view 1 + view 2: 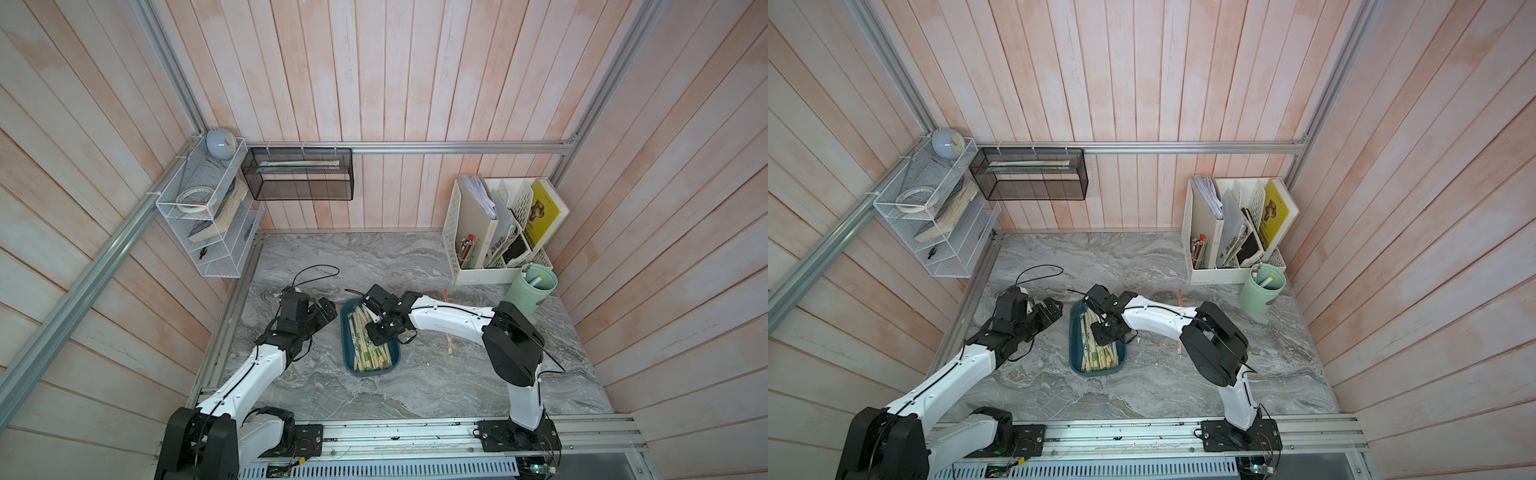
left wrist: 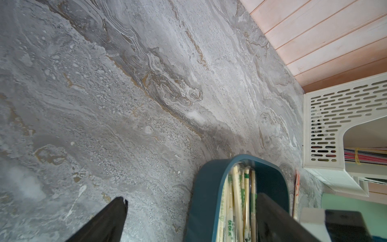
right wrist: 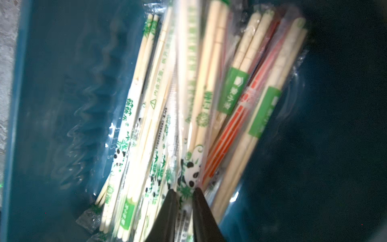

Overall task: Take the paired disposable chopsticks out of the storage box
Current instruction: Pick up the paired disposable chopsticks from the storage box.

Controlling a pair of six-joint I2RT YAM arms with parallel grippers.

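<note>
**Top views.** In both top views the storage box [image 1: 345, 332] [image 1: 1074, 336] stands on the counter [image 1: 415, 266] between the two arms. The paired disposable chopsticks [image 1: 370, 358] [image 1: 1098, 360] lie lengthwise inside it in a loose heap. The right arm [image 1: 449, 320] reaches over the box. The right jaws point down into the heap near mid-box, and the wrist hides their tips. The left jaws hang just beside the far corner of the box.

**Left wrist view.** The left jaws stand wide apart and hold nothing. One finger [image 2: 104, 222] shows over bare counter, the other over the rim of the box [image 2: 205, 199]. Green-printed chopsticks [image 2: 236, 199] fill this end of the box. A loose red-printed pair [image 2: 296, 192] lies on the counter just beside the box, near the white file organiser [image 2: 335, 117].

**Right wrist view.** The right jaws are almost closed. A narrow gap remains between the fingers [image 3: 169, 213], and a panda-printed sleeve runs through it. Whether the fingers press on that sleeve cannot be told. The heap of chopsticks [image 3: 188, 104] carries green and red print. The box floor [image 3: 62, 104] is bare on both sides of the heap.
</note>
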